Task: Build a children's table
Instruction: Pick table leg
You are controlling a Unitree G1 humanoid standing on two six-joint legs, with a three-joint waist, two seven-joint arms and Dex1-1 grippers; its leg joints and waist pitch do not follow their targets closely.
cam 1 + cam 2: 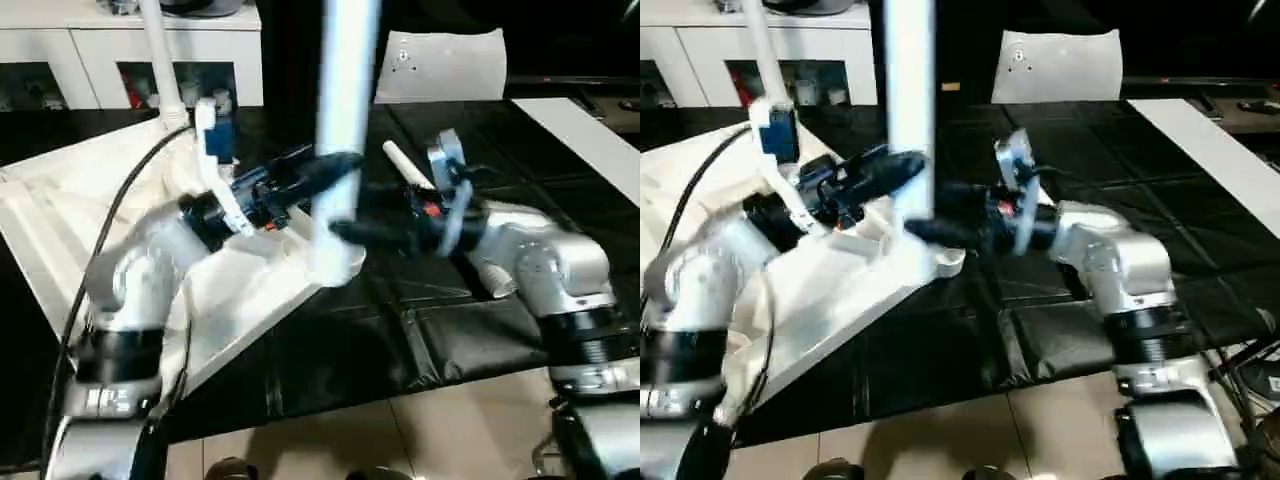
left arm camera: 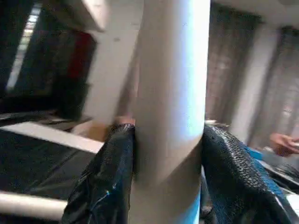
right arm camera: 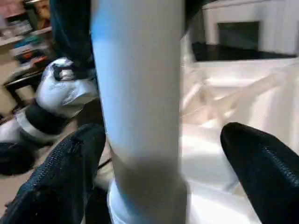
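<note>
Leg (image 1: 340,130) upright at the table top's (image 1: 60,215) near corner
Left gripper (image 2: 168,154) clamps the leg; right gripper (image 3: 163,158) fingers stand apart around it

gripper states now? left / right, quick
Left tool: shut on the upright leg, fingers pressed to both sides.
Right tool: open, fingers spread around the same leg, a gap on one side.

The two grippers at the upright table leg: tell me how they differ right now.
The left gripper is clamped on the upright leg, both fingers pressed to its sides; the right gripper stands open, one finger well clear of it. The left reaches from over the table top, the right from over the black mat. Both bracket that leg low down, near the corner socket.
</note>
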